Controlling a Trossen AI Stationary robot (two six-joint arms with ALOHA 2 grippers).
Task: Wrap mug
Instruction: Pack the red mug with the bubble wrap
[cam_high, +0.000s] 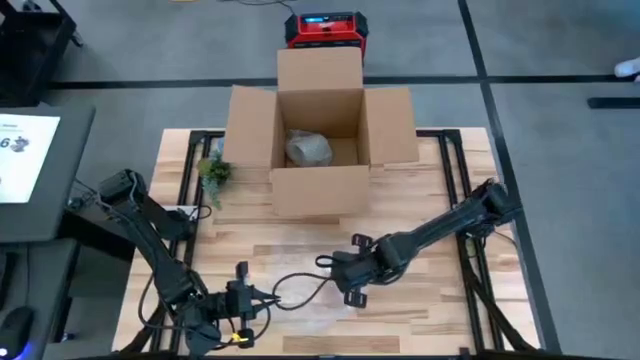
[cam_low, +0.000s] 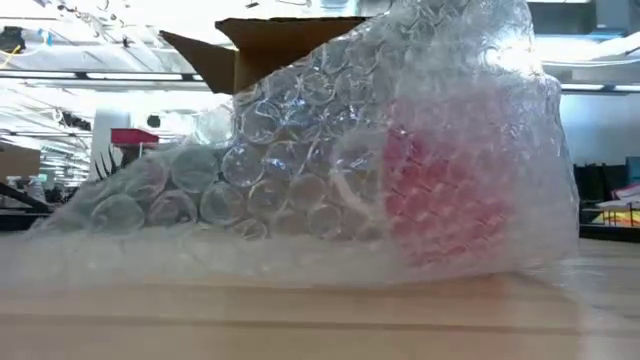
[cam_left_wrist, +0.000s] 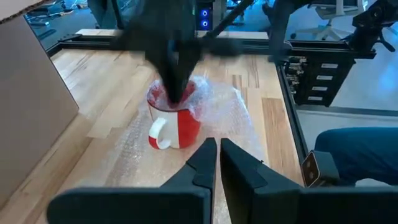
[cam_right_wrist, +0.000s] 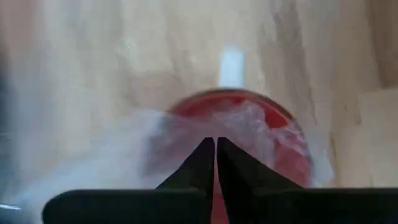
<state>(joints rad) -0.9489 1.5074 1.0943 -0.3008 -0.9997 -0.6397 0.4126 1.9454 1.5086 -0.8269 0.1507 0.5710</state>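
A red mug (cam_left_wrist: 177, 127) with a white handle (cam_left_wrist: 158, 134) stands upright on a sheet of bubble wrap (cam_left_wrist: 227, 115) in the near middle of the table. The wrap is drawn up over the mug's near side; the low view shows the mug (cam_low: 440, 190) through the wrap (cam_low: 300, 150). My right gripper (cam_right_wrist: 216, 142) is shut, its fingertips down in the mug's mouth together with the wrap. In the high view that gripper (cam_high: 350, 285) hides the mug. My left gripper (cam_left_wrist: 219, 144) is shut and stands a little left of the mug (cam_high: 262, 300), touching nothing. My right gripper presses a bunched part of the bubble wrap (cam_right_wrist: 249, 121) into the mug's mouth with its shut fingers (cam_left_wrist: 175, 93). The fingers come from above, pointing down. Whether a layer is caught between them, I cannot tell. The mug stays upright on the sheet.
An open cardboard box (cam_high: 320, 190) stands at the far middle of the table with a wrapped bundle (cam_high: 308, 148) inside. A small green plant (cam_high: 213, 172) lies left of the box. A red device (cam_high: 326, 30) sits beyond the table's far edge.
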